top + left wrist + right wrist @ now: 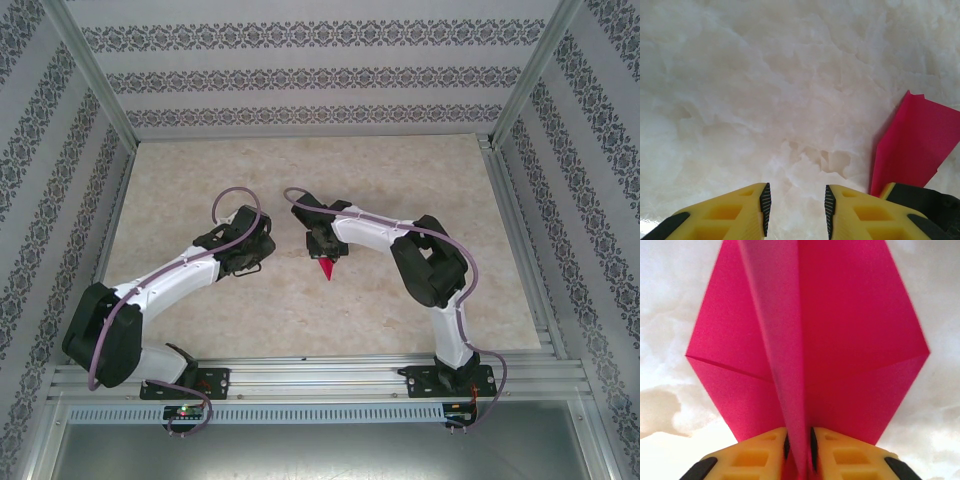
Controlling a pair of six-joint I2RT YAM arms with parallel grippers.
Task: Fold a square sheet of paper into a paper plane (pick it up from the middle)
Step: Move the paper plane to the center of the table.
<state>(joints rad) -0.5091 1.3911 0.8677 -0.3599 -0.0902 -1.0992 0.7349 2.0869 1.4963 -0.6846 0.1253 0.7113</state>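
a magenta-pink paper plane (850,340) is seen folded into a kite shape, with a raised centre fold running its length and two wings spread out to sharp side corners. the centre fold is set between the right fingers (850,457). from above, its sharp point is aimed toward the table's (300,180) near edge.

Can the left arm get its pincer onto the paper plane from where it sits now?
Probably yes. The paper plane rests on the table, to the right of and below the left pincer, which is open and empty, with nothing between them. The right pincer is opening around its centre fold, so only a wing looks free to take.
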